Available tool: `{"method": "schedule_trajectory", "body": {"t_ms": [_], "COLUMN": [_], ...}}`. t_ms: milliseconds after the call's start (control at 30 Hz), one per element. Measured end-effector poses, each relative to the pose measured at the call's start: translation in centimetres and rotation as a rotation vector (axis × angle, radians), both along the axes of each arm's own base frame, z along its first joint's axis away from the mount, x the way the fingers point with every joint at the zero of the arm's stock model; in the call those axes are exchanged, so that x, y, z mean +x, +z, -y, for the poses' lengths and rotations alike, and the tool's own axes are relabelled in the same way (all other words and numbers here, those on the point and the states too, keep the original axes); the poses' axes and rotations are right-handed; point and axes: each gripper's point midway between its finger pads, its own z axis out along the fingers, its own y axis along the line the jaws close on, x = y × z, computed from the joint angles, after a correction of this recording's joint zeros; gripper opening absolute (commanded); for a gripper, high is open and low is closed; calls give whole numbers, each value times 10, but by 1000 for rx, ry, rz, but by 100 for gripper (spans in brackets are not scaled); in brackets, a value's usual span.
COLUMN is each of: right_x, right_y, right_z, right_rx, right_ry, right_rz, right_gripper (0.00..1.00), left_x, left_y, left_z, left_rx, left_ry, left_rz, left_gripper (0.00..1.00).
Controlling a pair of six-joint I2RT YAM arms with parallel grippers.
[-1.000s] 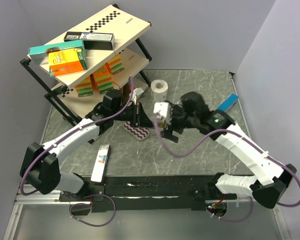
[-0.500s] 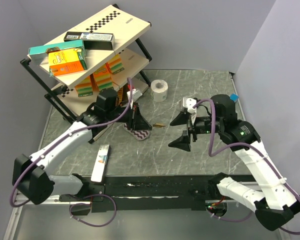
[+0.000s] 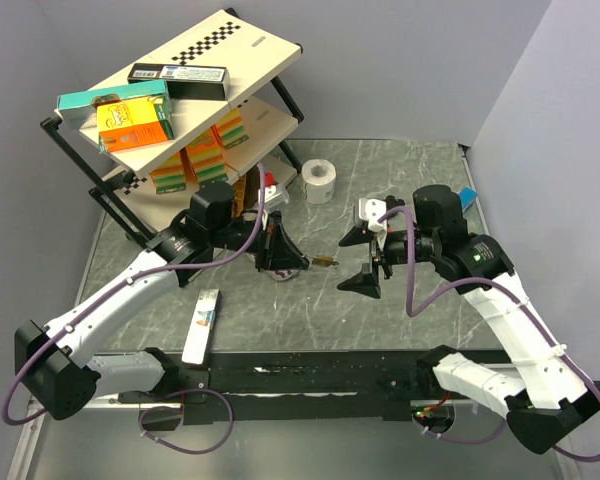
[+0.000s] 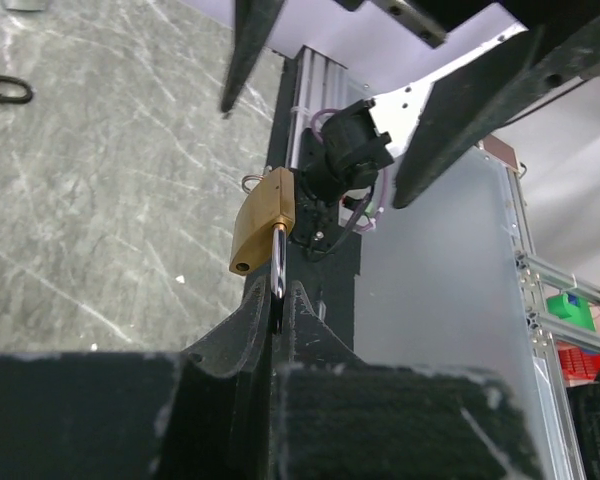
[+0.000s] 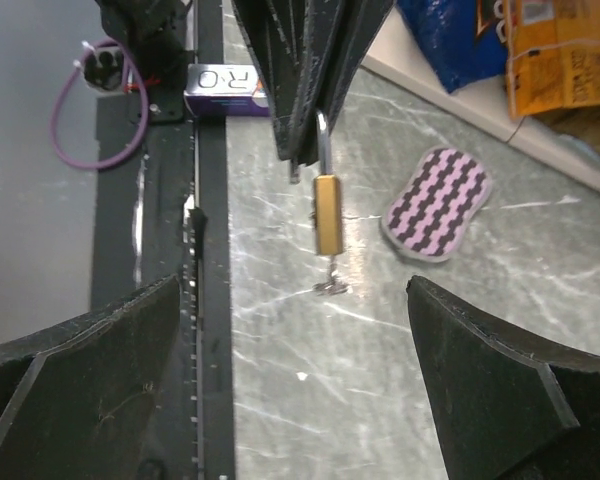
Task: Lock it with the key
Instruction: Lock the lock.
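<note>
My left gripper (image 3: 292,256) is shut on the steel shackle (image 4: 278,262) of a brass padlock (image 4: 263,220), holding it off the table. The padlock (image 3: 324,262) points toward my right gripper (image 3: 360,260). That gripper stands open a short way from the lock, its two fingers spread on either side of the lock's line. In the right wrist view the padlock (image 5: 328,215) hangs from the left fingers. A small key (image 5: 329,283) sticks out of its far end, ahead of the open right gripper (image 5: 294,285) and not touching it.
A purple zigzag pad (image 5: 438,205) lies on the table under the left gripper. A tilted shelf rack (image 3: 180,110) with boxes stands at the back left, a paper roll (image 3: 320,180) beside it. A white box (image 3: 202,325) lies near the front rail and a blue object (image 3: 464,196) at the right.
The right gripper has pulled back from the padlock, still wide open, then edged a little toward it. The left gripper has carried the padlock slightly nearer.
</note>
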Motion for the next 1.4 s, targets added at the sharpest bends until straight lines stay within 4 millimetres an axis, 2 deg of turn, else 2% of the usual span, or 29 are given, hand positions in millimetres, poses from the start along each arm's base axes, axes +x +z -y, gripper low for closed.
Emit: {"method": "schedule_trajectory", "body": {"t_ms": [233,367,467,600,733,933,1400], "right_x": [-3,-2,-1,-1,-2,-1,-15], "right_y": [-2,-9,-13,-13,-13,-12,-1], "right_z": [-7,-12,-14,-16,-18,-21,-31], "right_rx": [-11,-24,-32,-37,-36,-41,9], "right_ry": [60,81,86,90,99,103,172], "right_rz": [54,40,27,31,40,34,-106], "right_gripper": [81,63,53,49,37,0,0], "left_x": [-8,-12,-12,-11,-11,-14,-22], "left_y": [8,12,14,17,19,19,28], "left_z": [7,10,12,12,12,12,4], "left_rx": [-25,-41,-50,-59,-65,-66,-82], "left_ry": [-28,-44,-46,-46,-44,-53,-73], "left_rz": [12,32,43,49,49,54,288], "left_gripper": [1,1,1,1,1,1,1]}}
